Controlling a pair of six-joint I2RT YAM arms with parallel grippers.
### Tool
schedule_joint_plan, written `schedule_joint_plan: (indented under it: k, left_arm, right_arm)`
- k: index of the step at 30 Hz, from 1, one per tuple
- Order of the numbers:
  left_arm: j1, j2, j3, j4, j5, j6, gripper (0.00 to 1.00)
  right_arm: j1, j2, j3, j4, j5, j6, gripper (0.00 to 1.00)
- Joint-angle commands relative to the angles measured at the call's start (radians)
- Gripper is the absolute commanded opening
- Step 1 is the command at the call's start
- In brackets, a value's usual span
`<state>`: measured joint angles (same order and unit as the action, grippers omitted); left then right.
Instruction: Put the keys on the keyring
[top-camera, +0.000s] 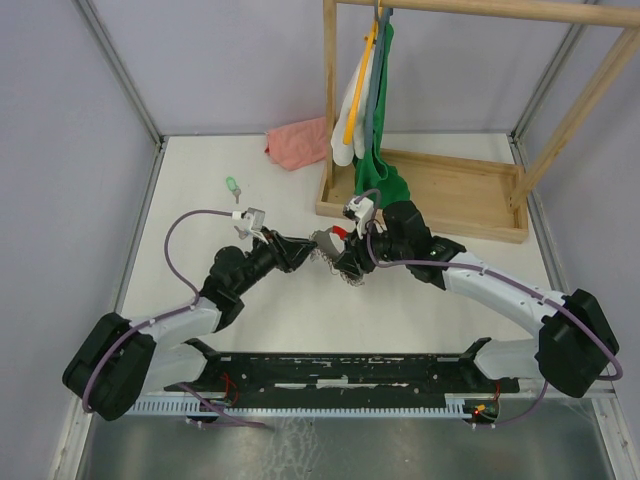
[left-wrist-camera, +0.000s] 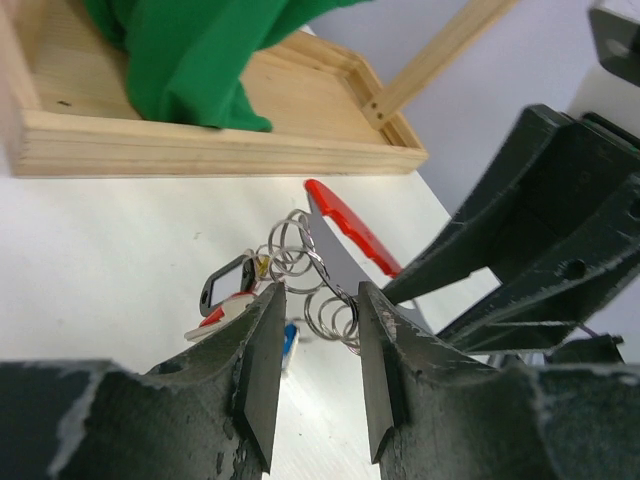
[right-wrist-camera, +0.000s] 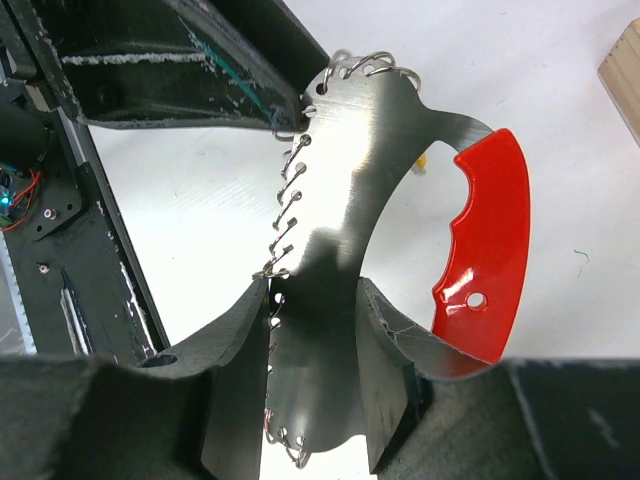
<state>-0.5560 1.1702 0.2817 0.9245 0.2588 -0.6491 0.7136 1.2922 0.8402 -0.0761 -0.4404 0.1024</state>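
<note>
Over the middle of the white worktop (top-camera: 300, 320), the right end effector (right-wrist-camera: 313, 290) is clenched on the keyring (right-wrist-camera: 350, 170). Its fingers press both edges of the silvery strip, with the red loop (right-wrist-camera: 490, 250) just beside them. The left end effector (left-wrist-camera: 318, 292) stands partly apart around one of the wire rings (left-wrist-camera: 335, 315) on the strip's edge; whether it pinches that ring I cannot tell. The light green key (top-camera: 232, 186) lies on the worktop, well apart from both.

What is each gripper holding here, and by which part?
Right gripper clamps the silvery metal keyring strip with red handle by its bare metal end. Left gripper straddles its wire rings; grip cannot be told.
</note>
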Motion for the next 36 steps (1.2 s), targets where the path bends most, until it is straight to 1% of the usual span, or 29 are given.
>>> schedule_joint_plan:
  k: [1, 5, 12, 15, 19, 21, 23, 26, 28, 36]
  left_arm:
    - [0.007, -0.091, 0.033, -0.155, -0.142, 0.046, 0.43]
    - [0.005, -0.140, 0.032, -0.220, -0.138, 0.055, 0.47]
    - [-0.005, -0.190, -0.012, -0.227, -0.008, -0.013, 0.50]
    - [-0.006, -0.234, -0.050, -0.241, -0.002, -0.049, 0.51]
    - [-0.013, -0.260, -0.075, -0.267, -0.012, -0.045, 0.52]
    - [-0.024, -0.240, -0.074, -0.266, -0.007, -0.042, 0.51]
    - [-0.058, -0.208, -0.065, -0.262, -0.021, -0.032, 0.49]
    - [-0.090, -0.149, -0.052, -0.244, -0.048, -0.009, 0.41]
    - [-0.099, -0.112, -0.048, -0.223, -0.062, 0.002, 0.38]
    - [-0.142, 0.038, -0.007, -0.155, -0.095, 0.036, 0.31]
  right_arm:
    - [0.006, -0.039, 0.006, 0.046, -0.002, -0.007, 0.21]
    - [0.007, -0.027, 0.010, 0.039, 0.006, 0.000, 0.19]
    - [0.007, 0.021, 0.020, 0.030, 0.023, 0.016, 0.17]
    - [0.006, 0.052, 0.023, 0.022, 0.038, 0.031, 0.16]
    - [0.007, 0.107, 0.029, 0.011, 0.047, 0.069, 0.14]
    - [0.007, 0.135, 0.034, 0.003, 0.051, 0.086, 0.13]
    - [0.007, 0.164, 0.042, -0.010, 0.056, 0.100, 0.12]
    - [0.006, 0.209, 0.052, -0.020, 0.054, 0.121, 0.11]
    - [0.006, 0.229, 0.054, -0.023, 0.050, 0.132, 0.11]
    - [0.006, 0.256, 0.058, -0.013, 0.045, 0.162, 0.10]
